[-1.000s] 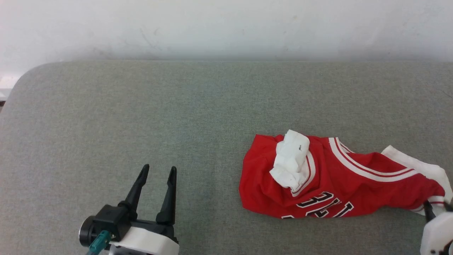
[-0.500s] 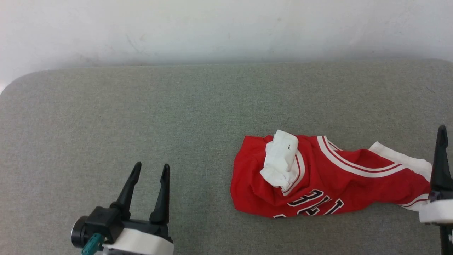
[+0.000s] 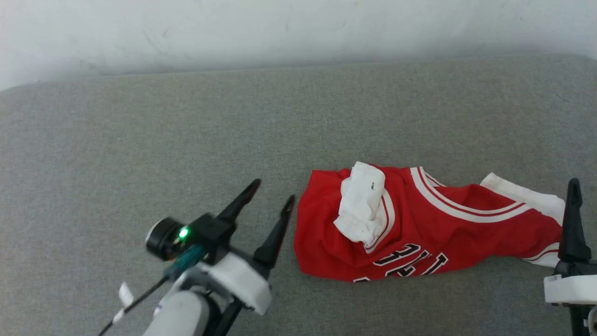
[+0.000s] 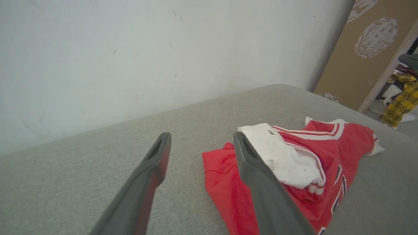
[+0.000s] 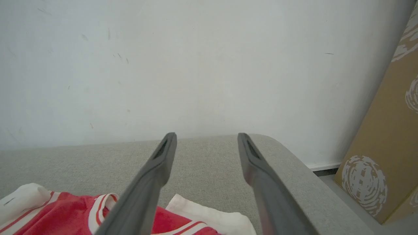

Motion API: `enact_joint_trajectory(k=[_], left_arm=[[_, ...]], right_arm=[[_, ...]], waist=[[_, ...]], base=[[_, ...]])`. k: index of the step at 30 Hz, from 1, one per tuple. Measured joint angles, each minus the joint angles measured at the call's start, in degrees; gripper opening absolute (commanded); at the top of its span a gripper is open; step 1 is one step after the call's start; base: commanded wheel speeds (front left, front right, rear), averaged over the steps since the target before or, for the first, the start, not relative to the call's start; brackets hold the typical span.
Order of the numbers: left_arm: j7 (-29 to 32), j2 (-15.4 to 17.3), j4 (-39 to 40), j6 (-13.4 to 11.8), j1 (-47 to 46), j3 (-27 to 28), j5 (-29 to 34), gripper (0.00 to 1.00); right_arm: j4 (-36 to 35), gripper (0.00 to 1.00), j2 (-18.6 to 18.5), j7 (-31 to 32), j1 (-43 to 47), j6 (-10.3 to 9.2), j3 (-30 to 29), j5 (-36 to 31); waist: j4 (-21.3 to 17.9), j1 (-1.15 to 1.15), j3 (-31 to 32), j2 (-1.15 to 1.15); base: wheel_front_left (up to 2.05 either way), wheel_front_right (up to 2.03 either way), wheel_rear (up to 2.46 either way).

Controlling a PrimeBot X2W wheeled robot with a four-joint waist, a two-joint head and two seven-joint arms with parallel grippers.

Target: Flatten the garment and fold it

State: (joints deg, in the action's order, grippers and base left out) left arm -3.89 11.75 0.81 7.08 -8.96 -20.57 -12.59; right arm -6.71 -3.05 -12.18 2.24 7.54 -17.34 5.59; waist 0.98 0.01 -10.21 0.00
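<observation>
You can see print on the garment (image 3: 466, 228): black characters (image 3: 410, 262) outlined in white, along its near edge, right of the scene's middle. They lie upside down to you and run into a fold, so you cannot read a whole word or number. The brown board (image 4: 359, 49) at the far right bears pale round swirl marks, not letters. The white tag (image 3: 125, 294) near the left arm is too small to read.

A grey fabric-covered tabletop (image 3: 140, 140) with rounded corners meets a scuffed white wall (image 3: 298, 28) under soft, even light; beyond its far right corner stands a brown board (image 5: 392, 147) printed with pale swirls; past that lies yellow checked cloth (image 4: 400, 101).
</observation>
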Motion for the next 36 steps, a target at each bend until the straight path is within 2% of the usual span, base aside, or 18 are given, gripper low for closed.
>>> enact_joint_trajectory(k=[4,6,9,16,17,18,19,24,28,33,36], left_arm=[[5.9,1.2,-3.4,0.0,-6.0,-6.8,-5.1,1.0],[9.8,2.4,-6.3,0.0,-8.5,-9.9,-5.7,1.0],[14.6,3.6,-10.9,0.0,-10.8,-12.8,-8.2,1.0],[22.4,4.0,-17.1,0.0,-14.4,-17.9,-16.1,1.0],[22.5,4.2,-17.4,0.0,-15.1,-18.3,-16.9,0.91],[22.3,4.2,-17.6,0.0,-15.7,-18.6,-17.4,0.23],[22.1,4.2,-17.9,0.0,-16.0,-18.9,-18.1,0.0],[18.5,4.4,-18.1,0.0,-16.2,-17.9,-19.7,0.0],[17.0,7.3,-13.0,-0.9,-14.8,-14.0,-22.5,0.0],[22.3,14.5,-3.1,-4.9,-3.1,-12.1,-26.2,0.0],[25.9,16.5,1.9,-8.2,7.6,-11.9,-30.9,0.0]], right_arm=[[1.1,1.0,0.0,-0.1,-0.9,0.0,0.9,0.5],[1.5,1.0,0.0,-0.2,-1.2,0.0,1.4,0.6],[2.1,1.0,0.0,-0.5,-1.8,0.0,2.1,1.0],[4.1,1.0,0.0,-1.5,-2.9,0.0,2.4,1.1],[4.2,1.0,0.0,-1.5,-3.1,0.0,2.4,1.1],[4.3,1.0,0.0,-1.6,-3.2,0.0,2.3,1.1],[4.5,1.0,0.0,-1.7,-3.3,0.0,2.2,1.1],[4.8,1.0,0.0,-1.7,-3.2,0.0,1.3,1.0],[5.3,1.0,0.0,-2.0,-3.1,0.0,1.6,1.0],[5.7,1.0,0.0,-2.0,-2.3,0.0,2.0,1.0],[5.6,1.0,0.0,-1.5,-1.6,0.0,2.3,1.1]], waist=[[-0.3,0.0,-1.3,0.0],[-0.5,0.0,-2.0,0.0],[-1.0,0.0,-3.0,0.0],[-2.8,-0.01,-4.7,0.0],[-3.1,-0.01,-4.9,0.0],[-3.3,-0.01,-5.1,0.0],[-3.4,0.0,-5.2,0.0],[-3.0,0.0,-4.6,0.0],[-1.9,0.0,-3.1,0.0],[0.4,-0.01,-1.4,0.0],[1.8,-0.02,-0.7,0.0]], base=[[0.0,0.0,0.0],[0.0,0.0,0.0],[0.0,0.0,0.0],[0.0,0.0,0.0],[0.0,0.0,0.0],[0.0,0.0,0.0],[0.0,0.0,0.0],[0.0,0.0,0.0],[0.0,0.0,0.0],[0.0,0.0,0.0],[0.0,0.0,0.0]])
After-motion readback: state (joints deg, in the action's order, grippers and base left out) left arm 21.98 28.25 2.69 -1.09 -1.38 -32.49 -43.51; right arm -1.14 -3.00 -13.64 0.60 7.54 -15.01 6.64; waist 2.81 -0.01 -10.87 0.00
